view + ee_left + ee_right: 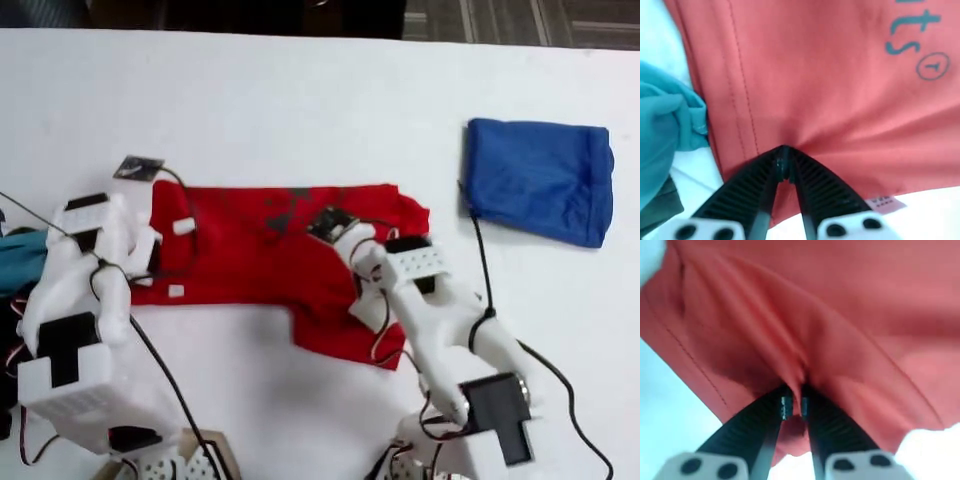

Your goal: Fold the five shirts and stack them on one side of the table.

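A red shirt point(255, 255) lies spread across the middle of the white table point(300, 100), partly folded. My left gripper point(784, 167) sits at the shirt's left part, its black fingers shut on a pinch of red cloth point(805, 90). Over the shirt's right part my right gripper point(793, 405) is shut on a raised fold of the same red shirt point(840, 325). A folded blue shirt point(540, 180) rests at the table's right side. Teal cloth point(22, 255) shows at the left edge, also beside the red shirt as teal cloth point(665, 125).
Both white arms point(440, 330) stand over the near half of the table, with black cables trailing around them. A dark garment point(657, 205) lies under the teal one. The far half of the table is bare white surface.
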